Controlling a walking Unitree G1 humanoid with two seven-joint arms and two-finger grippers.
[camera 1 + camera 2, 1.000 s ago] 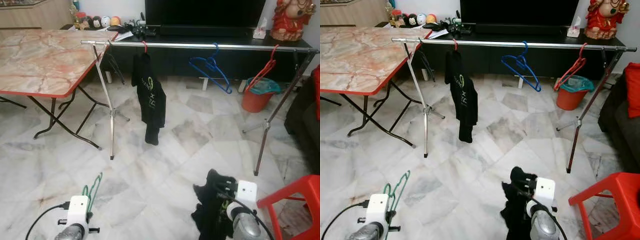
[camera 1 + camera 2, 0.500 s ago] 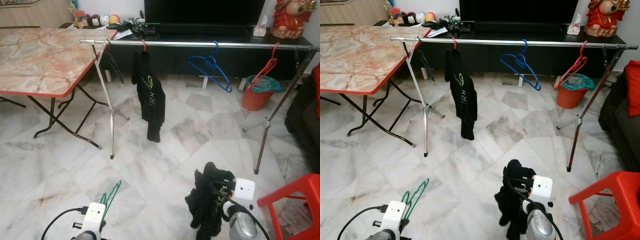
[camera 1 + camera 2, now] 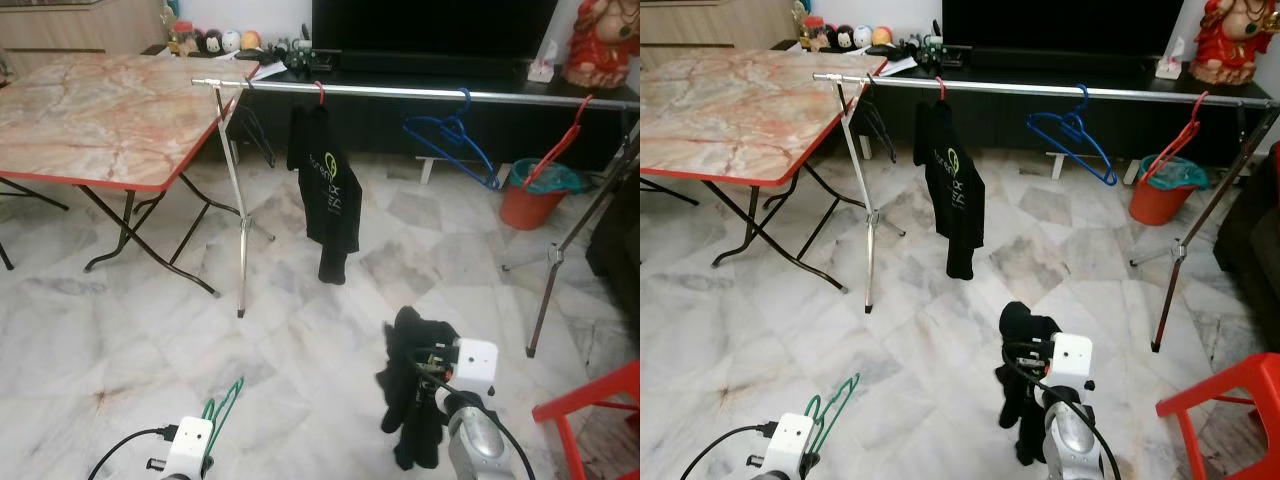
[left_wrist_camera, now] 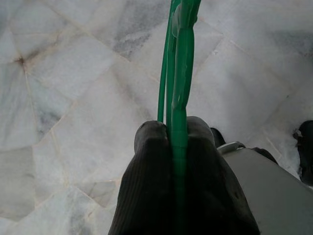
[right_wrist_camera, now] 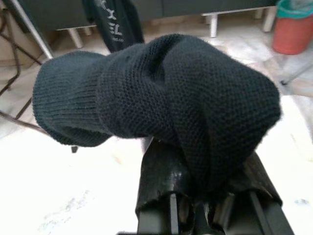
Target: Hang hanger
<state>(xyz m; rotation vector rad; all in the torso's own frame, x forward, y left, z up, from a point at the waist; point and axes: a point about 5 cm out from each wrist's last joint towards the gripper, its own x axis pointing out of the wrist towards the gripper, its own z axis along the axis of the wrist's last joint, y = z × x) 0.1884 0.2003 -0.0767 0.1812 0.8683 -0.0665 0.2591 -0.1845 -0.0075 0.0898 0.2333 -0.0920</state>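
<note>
The left gripper [image 4: 178, 142] is clamped on the thin green hanger [image 4: 177, 73], which may twist loose; the right gripper [image 5: 205, 196] is clamped on a dark cloth [image 5: 161, 103] that may slip before the rail [image 3: 420, 92] far ahead.

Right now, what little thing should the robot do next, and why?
Probably bring the two pincers together. The left pincer grips a bare green hanger and the right pincer holds a black garment, so the garment likely goes on before the rail.
</note>
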